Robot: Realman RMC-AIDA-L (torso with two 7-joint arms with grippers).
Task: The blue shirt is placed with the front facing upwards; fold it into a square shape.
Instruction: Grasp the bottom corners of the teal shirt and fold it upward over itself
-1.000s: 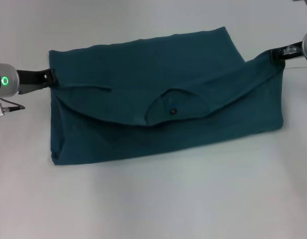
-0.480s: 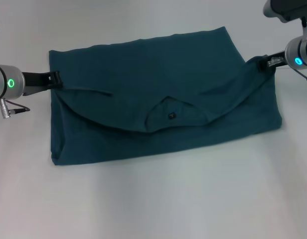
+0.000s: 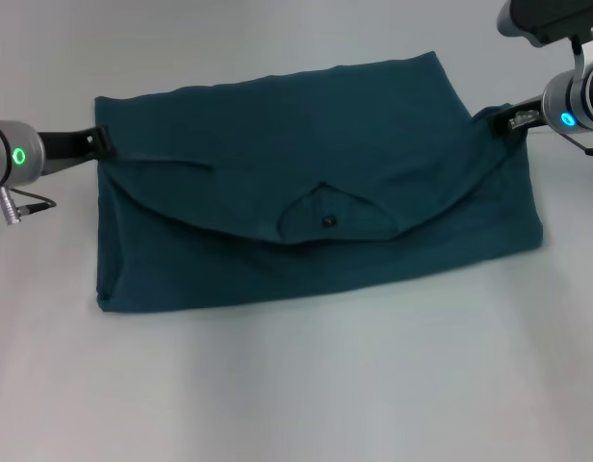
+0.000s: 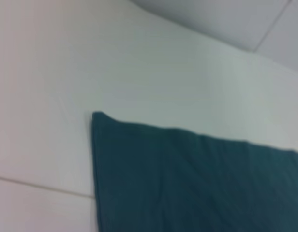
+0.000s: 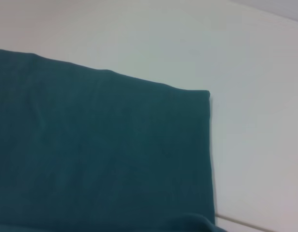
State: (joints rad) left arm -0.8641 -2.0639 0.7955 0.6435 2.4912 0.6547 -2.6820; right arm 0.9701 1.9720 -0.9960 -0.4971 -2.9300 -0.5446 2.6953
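Note:
The blue shirt (image 3: 306, 192) lies on the white table, folded into a wide band. Its collar (image 3: 327, 217) with the small dark label shows on the folded-over upper layer; the print is hidden. My left gripper (image 3: 97, 142) is at the shirt's left edge, shut on the corner of the folded layer. My right gripper (image 3: 511, 120) is at the right edge, shut on the bunched cloth there, slightly raised. The left wrist view shows a shirt corner (image 4: 187, 179) on the table. The right wrist view shows flat shirt cloth (image 5: 91, 145) and its corner.
The white table (image 3: 306, 385) spreads wide in front of the shirt and behind it. A seam line in the tabletop shows in the wrist views (image 4: 37, 186) (image 5: 255, 224).
The right gripper has moved inward and down with the shirt's right end, laying the folded layer lower. The left gripper shifted slightly. The collar settled flatter.

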